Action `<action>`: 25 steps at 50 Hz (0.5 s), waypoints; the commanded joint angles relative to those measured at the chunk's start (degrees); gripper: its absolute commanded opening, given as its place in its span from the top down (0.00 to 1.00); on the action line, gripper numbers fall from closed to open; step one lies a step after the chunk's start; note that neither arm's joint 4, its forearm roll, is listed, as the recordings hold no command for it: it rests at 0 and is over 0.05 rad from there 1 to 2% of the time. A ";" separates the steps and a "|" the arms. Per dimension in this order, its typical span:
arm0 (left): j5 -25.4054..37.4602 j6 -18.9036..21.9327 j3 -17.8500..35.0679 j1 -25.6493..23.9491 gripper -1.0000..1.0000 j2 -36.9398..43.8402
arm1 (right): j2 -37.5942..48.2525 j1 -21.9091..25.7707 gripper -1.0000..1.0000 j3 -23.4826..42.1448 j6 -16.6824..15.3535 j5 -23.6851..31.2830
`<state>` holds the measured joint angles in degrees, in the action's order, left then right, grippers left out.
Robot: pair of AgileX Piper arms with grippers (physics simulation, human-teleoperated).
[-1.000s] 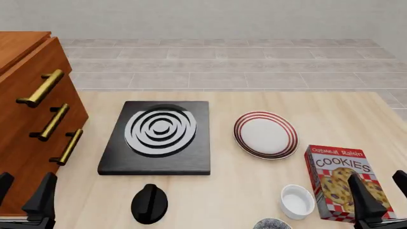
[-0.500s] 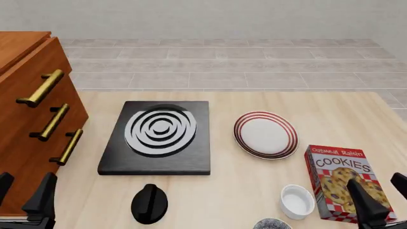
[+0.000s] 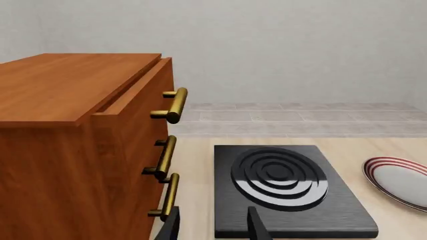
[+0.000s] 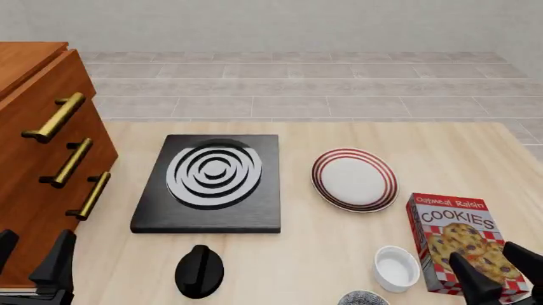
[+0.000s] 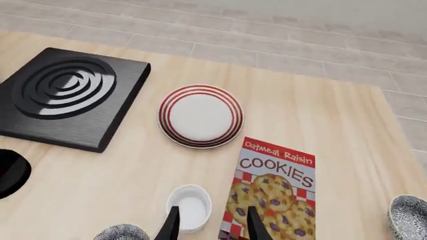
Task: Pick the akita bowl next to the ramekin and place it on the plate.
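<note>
The akita bowl (image 4: pixel 363 297) is grey-speckled and barely shows at the near table edge, just left of and nearer than the white ramekin (image 4: pixel 397 267). The right wrist view shows the akita bowl (image 5: pixel 121 233) beside the ramekin (image 5: pixel 189 207). The red-ringed plate (image 4: pixel 355 179) lies further back, mid-table, and shows as the plate (image 5: pixel 200 116) in that view. My right gripper (image 4: pixel 500 270) hangs open over the cookie box, right of the ramekin, holding nothing. My left gripper (image 4: pixel 32 254) stands open at the near left by the cabinet.
An oatmeal raisin cookies box (image 4: pixel 462 241) lies right of the ramekin. A black stove (image 4: pixel 212 181) sits centre-left, with a black knob-like object (image 4: pixel 199 270) in front of it. A wooden drawer cabinet (image 4: pixel 42 146) fills the left. A second speckled bowl (image 5: pixel 408 216) sits right of the box.
My right gripper has dropped lower in the front view and shifted slightly left over the cookie box. The left gripper and all objects stay put.
</note>
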<state>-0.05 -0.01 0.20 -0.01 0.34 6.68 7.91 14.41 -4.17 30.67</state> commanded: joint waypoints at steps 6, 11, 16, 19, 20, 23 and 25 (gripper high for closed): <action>0.00 -0.01 0.00 0.00 0.00 -0.01 | 2.31 3.00 0.00 1.74 5.52 3.53; 0.00 0.00 0.00 0.01 0.00 0.00 | 2.05 3.79 0.00 1.10 6.38 4.55; 0.00 0.00 0.00 0.00 0.00 0.00 | 0.33 4.44 0.00 2.09 5.54 7.12; 0.00 0.00 0.00 0.00 0.00 0.00 | 0.07 5.04 0.00 3.72 6.22 8.39; 0.00 0.01 0.00 -0.01 0.00 0.00 | -0.08 5.23 0.00 4.27 6.30 8.76; 0.00 0.00 0.00 0.01 0.00 0.00 | 0.26 6.73 0.00 4.96 7.29 9.09; 0.00 0.01 0.00 0.00 0.00 0.00 | 0.64 7.19 0.00 5.14 7.76 9.15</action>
<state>-0.05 0.00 0.20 -0.01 0.34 7.38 12.79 17.50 1.74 37.47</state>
